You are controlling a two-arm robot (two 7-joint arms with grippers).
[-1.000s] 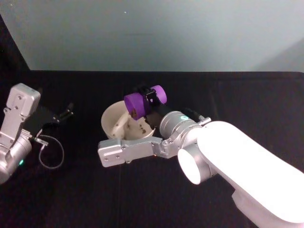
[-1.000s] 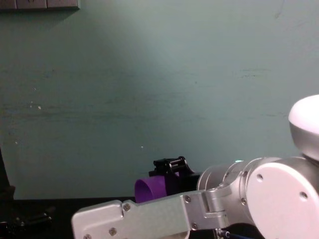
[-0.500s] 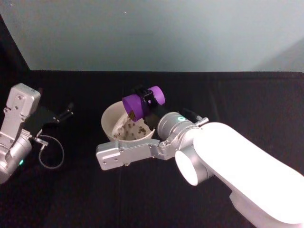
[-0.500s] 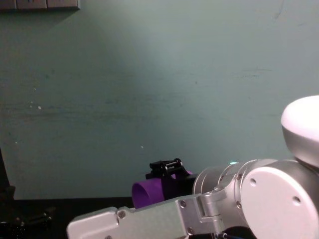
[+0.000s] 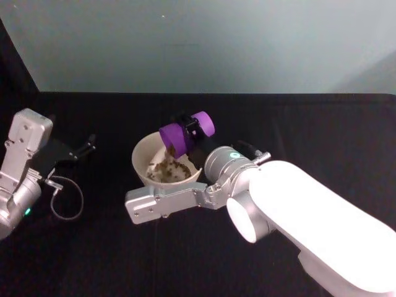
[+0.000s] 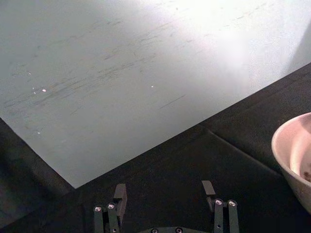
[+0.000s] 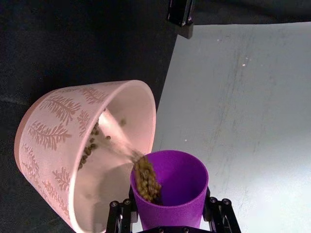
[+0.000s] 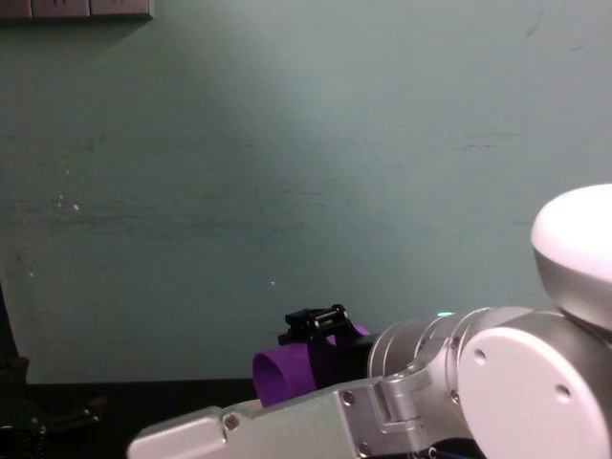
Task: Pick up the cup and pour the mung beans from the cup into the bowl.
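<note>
Small purple plastic cup point(image 5: 174, 137), pinched in right gripper point(image 5: 190, 128), tipped lower over wide off-white bowl point(image 5: 137, 158) at bench centre; mung bean heap point(image 5: 163, 171) grown. Pour likely mid-way. Idle at left edge, jaws spread: left gripper point(image 6: 165, 192).

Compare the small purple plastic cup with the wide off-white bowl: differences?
Size: the small purple plastic cup is much narrower than the wide off-white bowl.
Pose: the cup is tipped in the right gripper over the bowl; the bowl sits upright on the black table.
Look: the cup is plain; the bowl's wall bears a tree pattern.
Both hold mung beans.
The left gripper is parked far left.
</note>
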